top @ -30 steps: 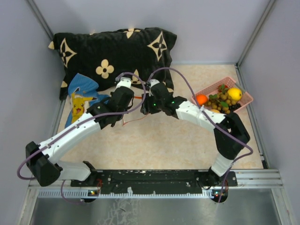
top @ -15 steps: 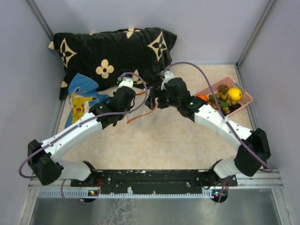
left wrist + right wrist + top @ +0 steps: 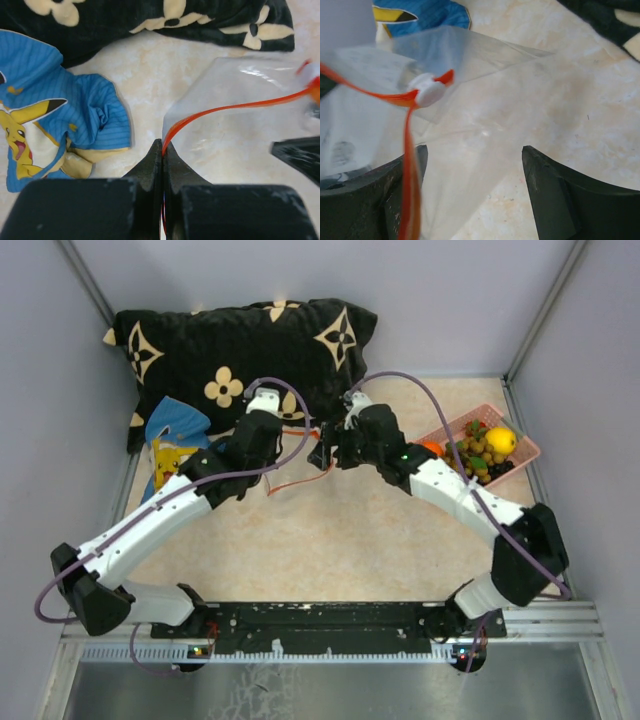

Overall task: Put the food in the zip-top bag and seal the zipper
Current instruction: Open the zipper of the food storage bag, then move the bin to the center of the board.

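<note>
- Two grippers sat at the zip-top bag (image 3: 240, 130), mid-table toward 12 o'clock, just short of the black pillow (image 3: 230, 350).
- In the left wrist view, the zipper (image 3: 235, 106) ran long-axis from 6 o'clock at the fingers out to 3 o'clock.
- Both wrist views showed the white slider (image 3: 427, 90).
- Only the top view showed the food (image 3: 478, 452), in the pink basket (image 3: 527, 452) at 3 o'clock, well apart from the bag.
- Left gripper (image 3: 163, 150): fingers pinched together on the zipper's end.
- Right gripper (image 3: 472, 155): fingers wide apart, bag film between them.
</note>
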